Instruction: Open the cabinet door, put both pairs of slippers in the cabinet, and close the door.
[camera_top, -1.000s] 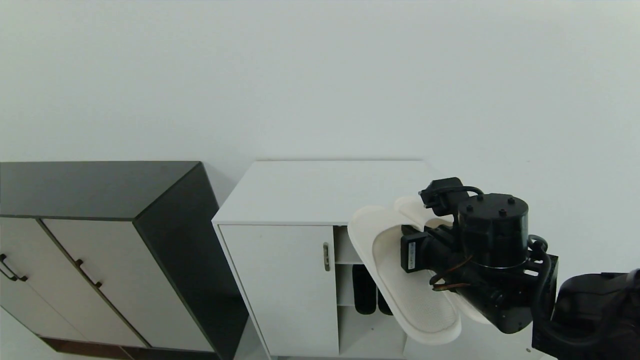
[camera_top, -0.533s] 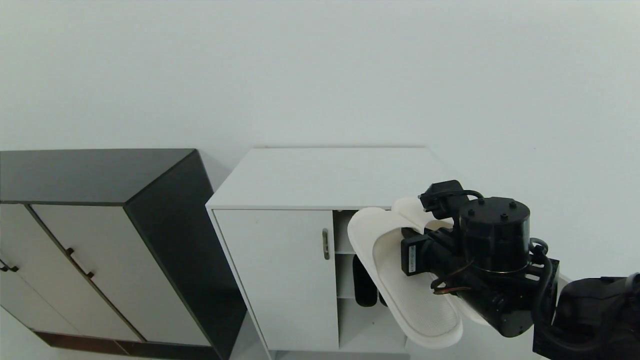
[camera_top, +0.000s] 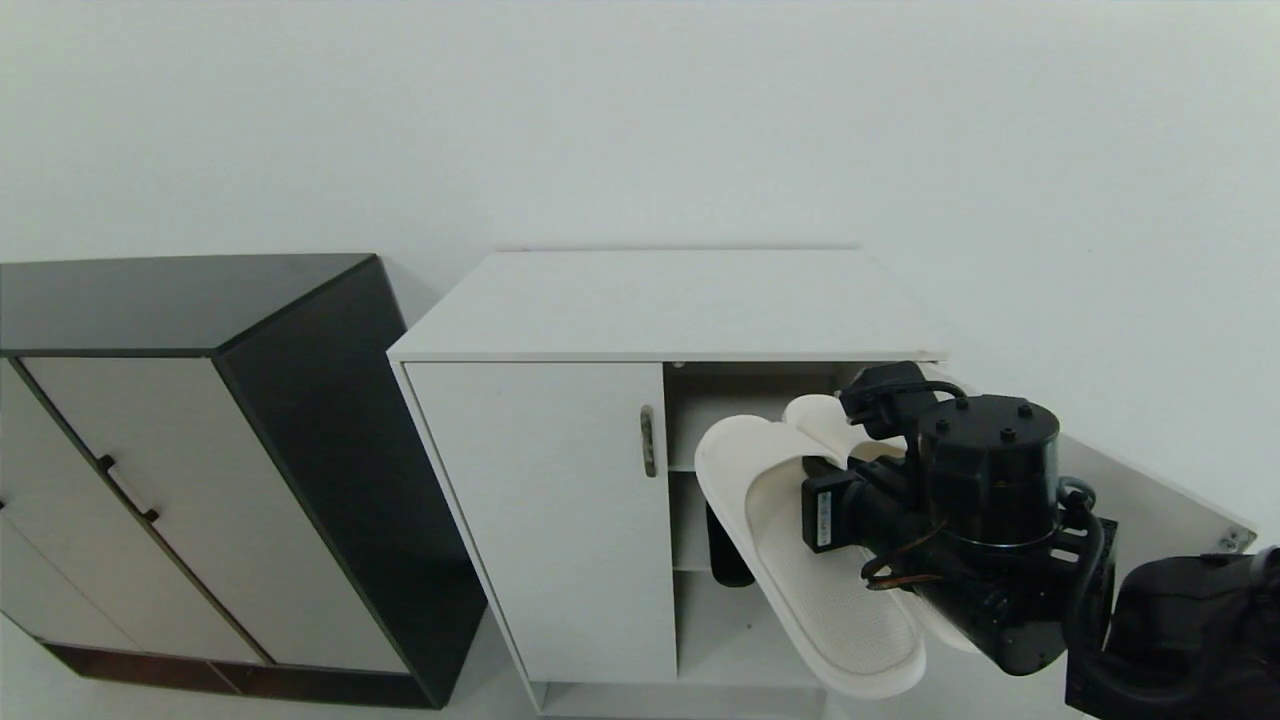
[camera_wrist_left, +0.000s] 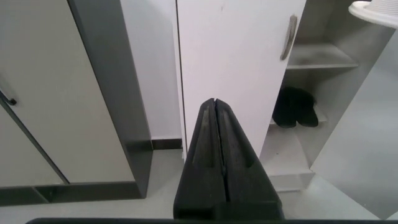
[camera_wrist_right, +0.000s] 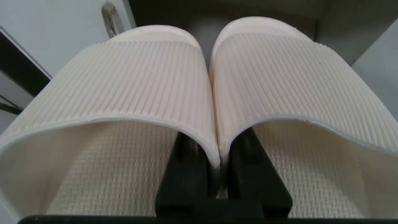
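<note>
The white cabinet (camera_top: 660, 300) has its right door (camera_top: 1150, 490) swung open and its left door (camera_top: 550, 500) closed. A pair of black slippers (camera_top: 727, 550) (camera_wrist_left: 295, 107) stands on the middle shelf inside. My right gripper (camera_top: 815, 480) (camera_wrist_right: 214, 180) is shut on a pair of white slippers (camera_top: 760, 500) (camera_wrist_right: 205, 93), clamping their inner edges together. It holds them in front of the open side, toes toward the upper shelves. My left gripper (camera_wrist_left: 215, 104) is shut and empty, low down, facing the closed left door.
A dark cabinet (camera_top: 200, 300) (camera_wrist_left: 106, 93) with pale doors stands just left of the white one. The closed door carries a metal handle (camera_top: 648, 440) at its right edge. The bottom compartment (camera_top: 740, 640) lies bare below the black slippers.
The whole head view has shifted, so both cabinets sit higher in the picture and the open door's edge now shows. The right gripper still holds the white slippers the same way.
</note>
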